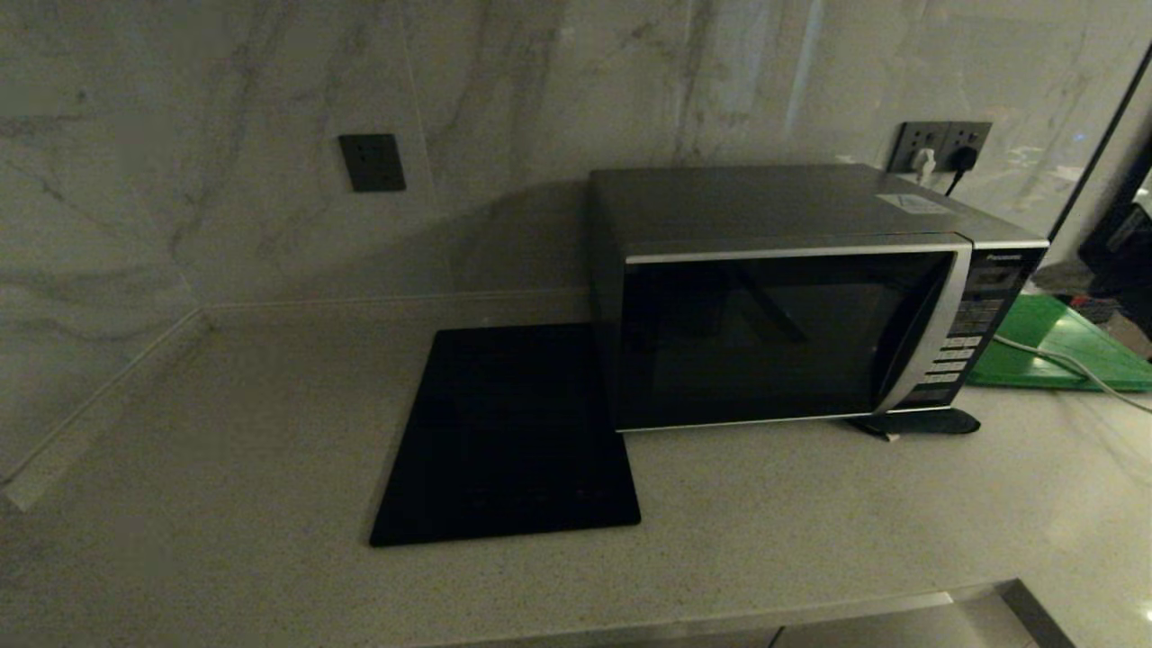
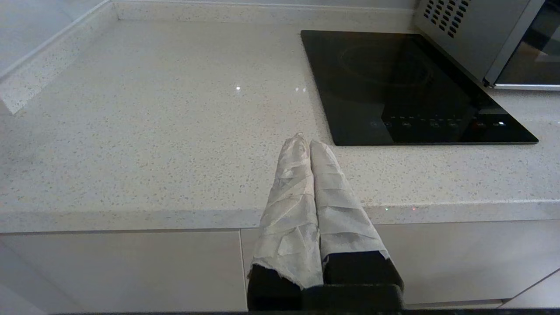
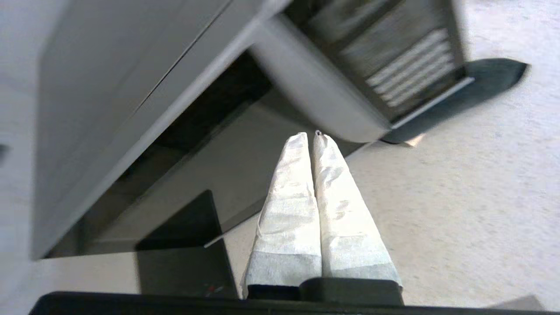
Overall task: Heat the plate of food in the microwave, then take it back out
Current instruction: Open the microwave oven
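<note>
Two grippers show in their own wrist views, the right one also at the right edge of the head view, and neither holds anything. The left gripper (image 2: 305,140) has its cloth-wrapped fingers (image 2: 291,192) pressed together, hanging off the front edge of the countertop (image 2: 153,122); beyond the tips and off to one side lies the black cooktop (image 2: 407,87), with a corner of the microwave (image 2: 472,35) past that. The right gripper (image 3: 311,136) also has its fingers (image 3: 341,205) closed tight on nothing, their tips just short of the lower end of the microwave's curved silver handle (image 3: 315,100), with the button panel (image 3: 407,65) beyond and to the side of them.

From the head view, the microwave (image 1: 792,306) stands with its door (image 1: 774,337) fully shut, beside the cooktop (image 1: 513,432), with a green board (image 1: 1053,346) on its other side. The plate of food appears in no view: it is not on the counter, nor in either gripper. The dark glass hides the cavity, so I cannot tell whether the plate sits inside.

My reading is that the plate is probably inside, so loading is done. Whether heating has started or finished cannot be told; no display is readable. What clearly remains is opening the door, lifting the plate out and setting it on the counter. The right gripper seems best placed, near the handle and the buttons.
</note>
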Motion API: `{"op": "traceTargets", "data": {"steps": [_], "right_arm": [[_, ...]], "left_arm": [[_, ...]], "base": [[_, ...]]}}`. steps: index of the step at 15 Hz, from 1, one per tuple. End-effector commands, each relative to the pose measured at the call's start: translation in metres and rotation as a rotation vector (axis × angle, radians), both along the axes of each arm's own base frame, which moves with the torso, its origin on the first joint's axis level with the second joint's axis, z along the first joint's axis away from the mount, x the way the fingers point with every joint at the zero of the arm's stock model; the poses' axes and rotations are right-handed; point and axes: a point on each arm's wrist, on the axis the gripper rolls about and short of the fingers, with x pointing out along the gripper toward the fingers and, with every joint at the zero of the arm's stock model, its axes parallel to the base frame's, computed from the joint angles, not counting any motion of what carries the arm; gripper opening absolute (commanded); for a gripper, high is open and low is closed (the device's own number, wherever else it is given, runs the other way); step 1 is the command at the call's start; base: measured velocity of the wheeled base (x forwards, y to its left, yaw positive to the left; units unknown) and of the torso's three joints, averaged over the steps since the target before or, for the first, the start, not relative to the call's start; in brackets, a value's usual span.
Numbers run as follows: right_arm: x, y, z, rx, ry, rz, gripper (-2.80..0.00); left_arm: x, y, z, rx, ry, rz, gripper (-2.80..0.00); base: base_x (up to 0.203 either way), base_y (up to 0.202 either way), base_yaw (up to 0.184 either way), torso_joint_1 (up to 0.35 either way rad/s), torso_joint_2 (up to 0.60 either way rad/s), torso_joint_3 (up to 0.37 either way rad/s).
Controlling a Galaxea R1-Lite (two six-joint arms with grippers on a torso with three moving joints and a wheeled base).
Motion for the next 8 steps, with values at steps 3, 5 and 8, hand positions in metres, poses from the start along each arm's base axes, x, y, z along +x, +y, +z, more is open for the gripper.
{"op": "traceTargets", "data": {"steps": [3,5,8], "right_arm": [[0.007,-0.068,-0.036,0.191,0.062,0.041,-2.80],[0.015,-0.098,-0.059,0.292,0.080,0.086,-2.80],[0.030,-0.128,-0.095,0.385,0.094,0.128,-2.80]], "left_arm": [[0.000,0.000,0.000,-0.001,-0.001,0.001,-2.80],[0.000,0.000,0.000,-0.001,-0.001,0.001,-2.80],[0.000,0.000,0.000,-0.001,-0.001,0.000,-2.80]], "base": [[0.000,0.000,0.000,0.000,0.00,0.000],[0.000,0.000,0.000,0.000,0.00,0.000],[0.000,0.000,0.000,0.000,0.00,0.000]]}}
